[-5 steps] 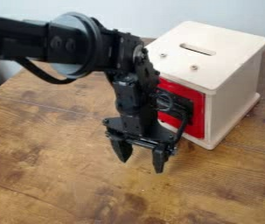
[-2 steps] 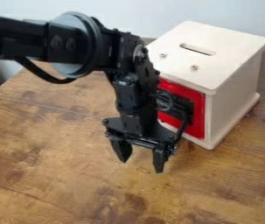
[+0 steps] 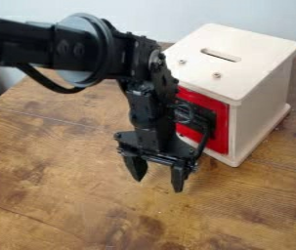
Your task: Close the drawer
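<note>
Behind end effector [image 3: 159, 174], red drawer [image 3: 217, 140] partly hidden; handle unclear.

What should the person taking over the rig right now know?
Gripper: open, nothing between its fingertips, low in front of the box.
Drawer: in the front of the pale wooden box, partly hidden behind the arm.
Done: cannot confirm the drawer is fully shut from this view.
Left: check the drawer front and, if it sticks out, probably push it in.
</note>
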{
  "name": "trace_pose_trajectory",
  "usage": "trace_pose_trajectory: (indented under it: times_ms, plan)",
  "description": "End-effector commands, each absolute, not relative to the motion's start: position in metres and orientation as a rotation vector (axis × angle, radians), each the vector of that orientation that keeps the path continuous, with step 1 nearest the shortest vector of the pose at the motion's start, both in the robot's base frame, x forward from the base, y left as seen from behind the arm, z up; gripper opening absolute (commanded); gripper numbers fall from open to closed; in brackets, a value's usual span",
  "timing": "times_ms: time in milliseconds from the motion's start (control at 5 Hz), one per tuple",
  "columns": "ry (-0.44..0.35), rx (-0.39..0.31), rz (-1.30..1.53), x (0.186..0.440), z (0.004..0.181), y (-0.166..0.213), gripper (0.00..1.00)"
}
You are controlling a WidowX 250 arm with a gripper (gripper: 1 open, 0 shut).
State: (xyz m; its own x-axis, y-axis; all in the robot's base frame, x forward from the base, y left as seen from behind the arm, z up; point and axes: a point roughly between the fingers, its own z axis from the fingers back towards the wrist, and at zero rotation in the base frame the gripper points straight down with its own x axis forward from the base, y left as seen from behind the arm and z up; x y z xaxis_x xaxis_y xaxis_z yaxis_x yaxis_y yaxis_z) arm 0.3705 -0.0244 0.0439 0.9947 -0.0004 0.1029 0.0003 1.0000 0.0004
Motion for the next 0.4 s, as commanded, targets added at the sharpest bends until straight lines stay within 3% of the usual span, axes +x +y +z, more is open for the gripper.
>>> trace_pose_trajectory:
  times_ms: [0, 200]
  plan:
    - [-0.186, 0.0, 0.001, 0.3841, 0.0678, -0.0301, 1.0]
    - [-0.179, 0.0, 0.005, 0.3828, 0.0662, -0.0303, 1.0]
